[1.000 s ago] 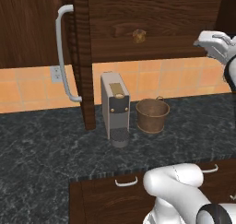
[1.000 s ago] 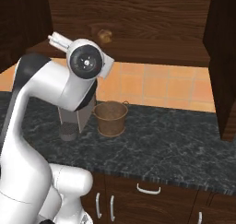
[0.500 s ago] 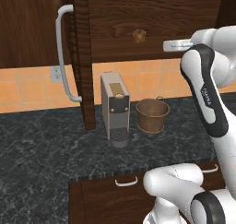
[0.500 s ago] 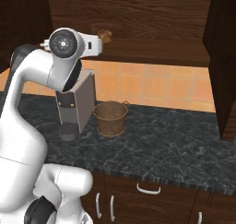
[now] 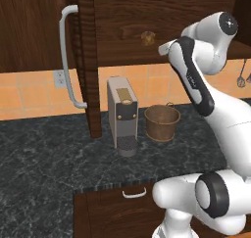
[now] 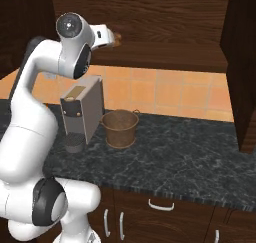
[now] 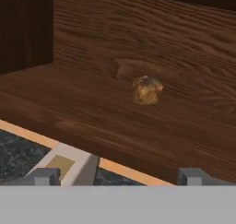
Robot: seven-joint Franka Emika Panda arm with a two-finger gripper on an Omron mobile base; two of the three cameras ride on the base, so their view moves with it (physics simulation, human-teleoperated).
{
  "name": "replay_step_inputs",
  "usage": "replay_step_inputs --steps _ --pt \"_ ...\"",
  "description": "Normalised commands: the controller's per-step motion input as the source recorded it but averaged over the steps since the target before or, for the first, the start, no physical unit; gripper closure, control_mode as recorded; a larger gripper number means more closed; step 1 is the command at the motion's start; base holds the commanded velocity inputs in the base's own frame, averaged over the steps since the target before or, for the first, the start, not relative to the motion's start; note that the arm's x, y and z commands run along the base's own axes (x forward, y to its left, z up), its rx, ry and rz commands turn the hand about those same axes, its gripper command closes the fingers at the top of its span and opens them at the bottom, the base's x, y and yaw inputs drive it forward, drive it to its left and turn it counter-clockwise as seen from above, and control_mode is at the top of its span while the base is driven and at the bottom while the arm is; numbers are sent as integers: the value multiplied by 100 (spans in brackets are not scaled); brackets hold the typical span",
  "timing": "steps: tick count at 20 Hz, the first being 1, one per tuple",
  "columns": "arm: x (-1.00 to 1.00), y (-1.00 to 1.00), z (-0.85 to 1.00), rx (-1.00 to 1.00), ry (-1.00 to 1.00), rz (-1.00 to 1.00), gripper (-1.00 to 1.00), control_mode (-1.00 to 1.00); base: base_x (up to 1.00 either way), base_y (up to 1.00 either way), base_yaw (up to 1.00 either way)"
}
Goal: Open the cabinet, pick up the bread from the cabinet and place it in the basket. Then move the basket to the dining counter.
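The cabinet (image 5: 147, 9) stands open, its left door (image 5: 86, 60) swung out edge-on. The bread (image 5: 148, 37), a small golden-brown bun, lies alone on the cabinet's bottom shelf (image 7: 138, 126). In the hand view the bread (image 7: 147, 90) is straight ahead, well beyond the fingertips (image 7: 46, 176). My gripper (image 7: 119, 177) is open and holds nothing. It hovers at the shelf's front edge, just right of the bread in the left base view (image 5: 163, 48) and just left of it in the right base view (image 6: 109, 36). The basket (image 5: 162, 122) sits on the counter below, beside the coffee machine. The dining counter is out of view.
A grey coffee machine (image 5: 122, 115) stands left of the basket on the black granite counter (image 6: 190, 157). The right cabinet door (image 6: 242, 67) hangs open at the far right. Drawers with silver pulls (image 6: 161, 205) lie below. Utensils (image 5: 242, 78) hang on the back wall.
The arm has swung in from the right toward the open cabinet, bringing the hand close to the bread. The jaws have stayed open. Bread and basket have not moved.
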Motion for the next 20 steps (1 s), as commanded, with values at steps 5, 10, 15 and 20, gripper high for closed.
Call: replay_step_inputs --steps 5,10,15,20 --pt "20 -9 -20 -1 -7 -7 -100 -100 0 0 0" --pt "52 -2 -18 8 -10 -21 -100 -100 0 0 0" --pt "58 8 0 15 0 -18 -100 -100 0 0 0" --pt "55 0 6 9 0 -3 -100 -100 0 0 0"
